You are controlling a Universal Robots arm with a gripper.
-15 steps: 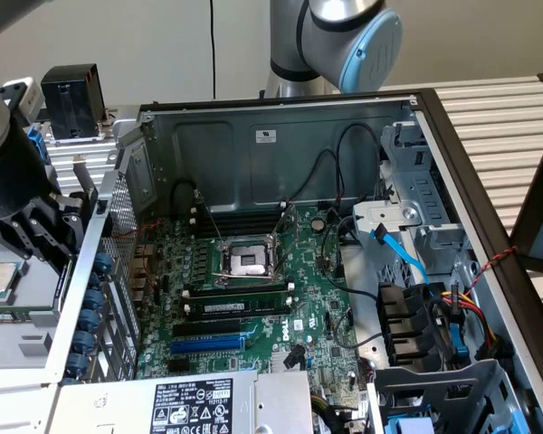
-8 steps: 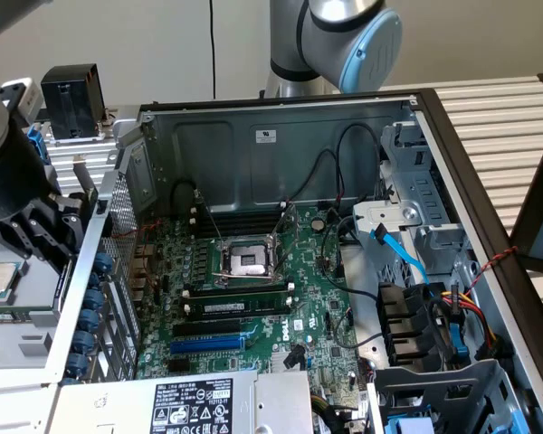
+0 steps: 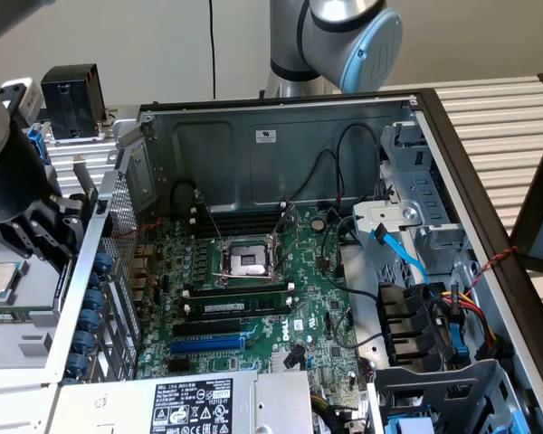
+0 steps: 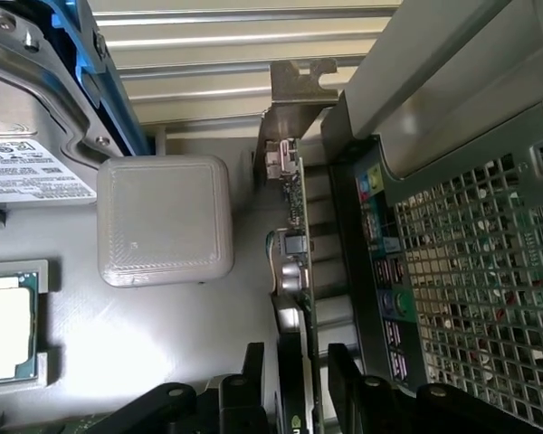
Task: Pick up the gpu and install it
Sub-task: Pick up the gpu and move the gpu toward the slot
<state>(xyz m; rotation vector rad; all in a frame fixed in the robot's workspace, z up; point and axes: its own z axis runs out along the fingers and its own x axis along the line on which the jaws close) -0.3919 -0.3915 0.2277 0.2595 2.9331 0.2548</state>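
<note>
- The gripper (image 3: 45,235) of the grey arm is low over the grey parts tray (image 4: 154,353), just outside the open black-and-silver computer case (image 3: 281,145), at the exterior view's left.
- The gpu (image 4: 295,226), a short green circuit board with a black shroud and a silver end bracket (image 4: 299,81), stands on edge beside the case's perforated rear wall (image 4: 471,271).
- In the wrist view the black fingers (image 4: 253,362) stand wide on either side of the card, with a slim gap on each side; I judge it straddled, not yet clamped.
- The card is not in the case: the blue expansion slot (image 3: 208,342) on the green motherboard (image 3: 253,298) is bare.
- Judged so, the task is early: the approach is made, while grasp, lift, carry and seating are left.
- A white square block (image 4: 163,221) and a silver processor chip (image 4: 4,330) lie on the tray near the card.
</note>
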